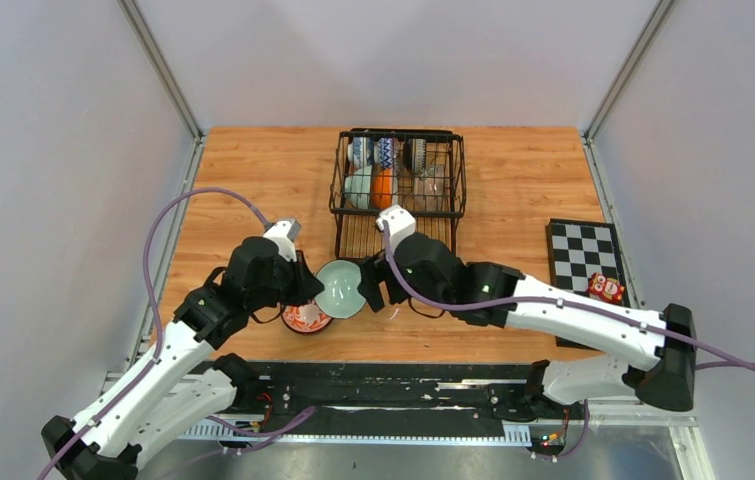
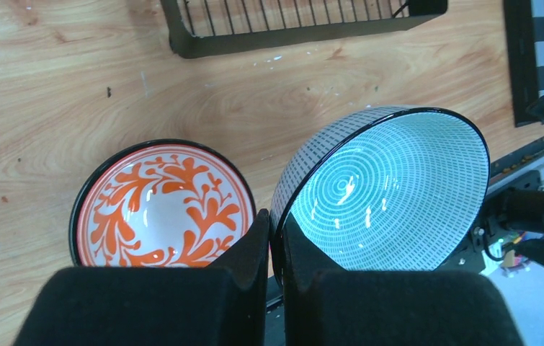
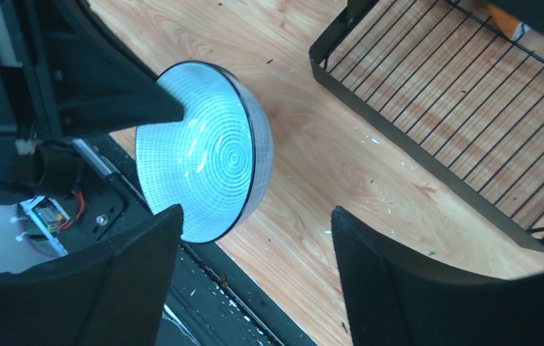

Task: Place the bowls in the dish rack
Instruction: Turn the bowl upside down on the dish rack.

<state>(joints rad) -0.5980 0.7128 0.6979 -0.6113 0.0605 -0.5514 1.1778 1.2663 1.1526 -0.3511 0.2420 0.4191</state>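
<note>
The left gripper (image 2: 274,223) has its jaws pinching the rim of a pale green bowl (image 2: 391,187), which is held tilted on its side above the tabletop (image 1: 253,180). The right gripper (image 3: 256,216) is just beside this bowl, jaws spread wide. An orange-patterned bowl (image 2: 161,205) sits on the tabletop under the left arm. Further away, the dish rack (image 1: 400,132) already holds several bowls standing on edge.
</note>
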